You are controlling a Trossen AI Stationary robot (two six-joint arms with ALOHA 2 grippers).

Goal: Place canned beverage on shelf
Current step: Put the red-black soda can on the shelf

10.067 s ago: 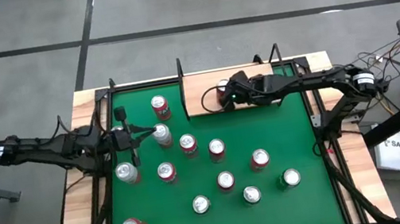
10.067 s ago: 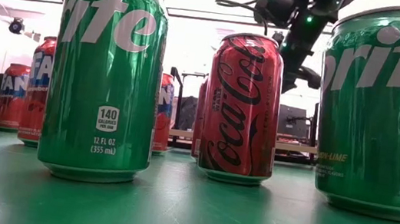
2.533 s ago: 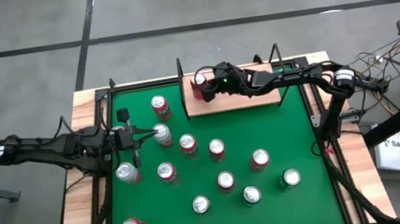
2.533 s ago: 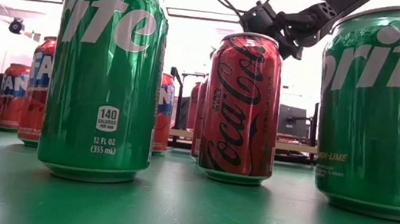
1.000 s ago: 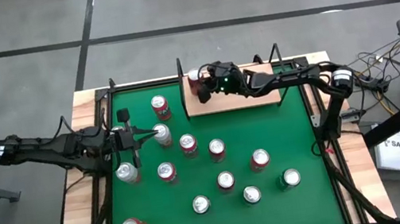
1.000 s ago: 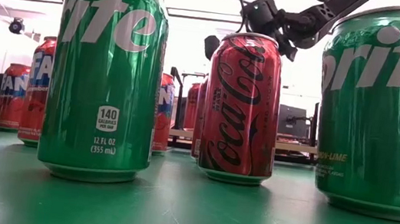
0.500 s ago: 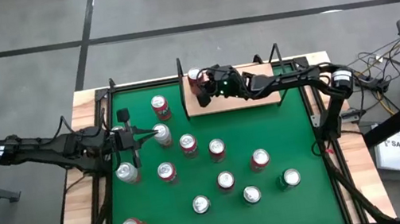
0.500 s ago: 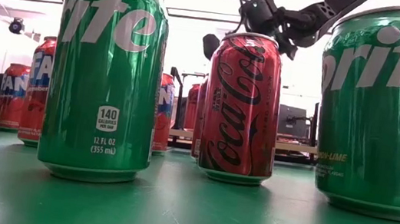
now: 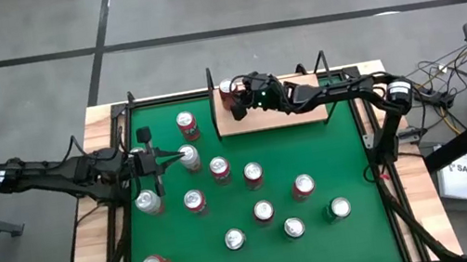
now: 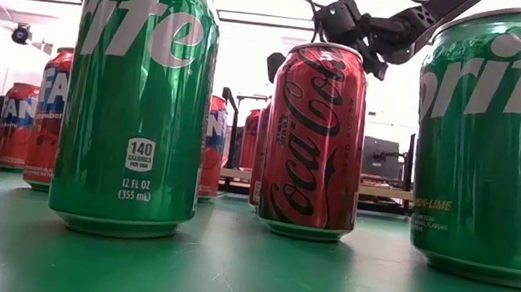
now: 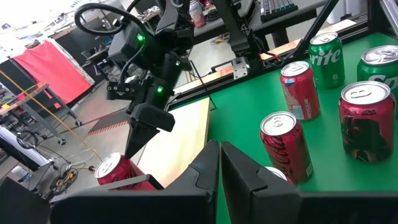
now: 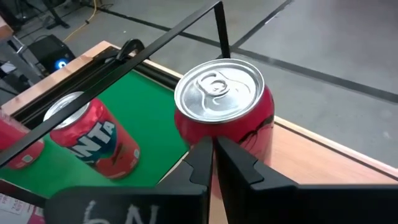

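Can standing on the shelf, right gripper off it.

The red can (image 12: 224,115) stands upright at the far-left corner of the shelf (image 9: 292,114), long axis vertical, pull-tab lid up; which way its label faces is hard to tell. The right gripper (image 9: 238,102) sits just in front and to the right of it, fingers closed on nothing, so placement looks done. The left gripper (image 9: 180,158), also clenched empty, waits over the green table (image 9: 352,169) among other cans.

Our right arm stretches out long and low, its right gripper (image 9: 235,99) at full reach with the two fingers (image 12: 205,163) pressed together. Our left arm lies extended sideways, and its left gripper (image 9: 163,161) has its fingers (image 11: 214,169) closed too.
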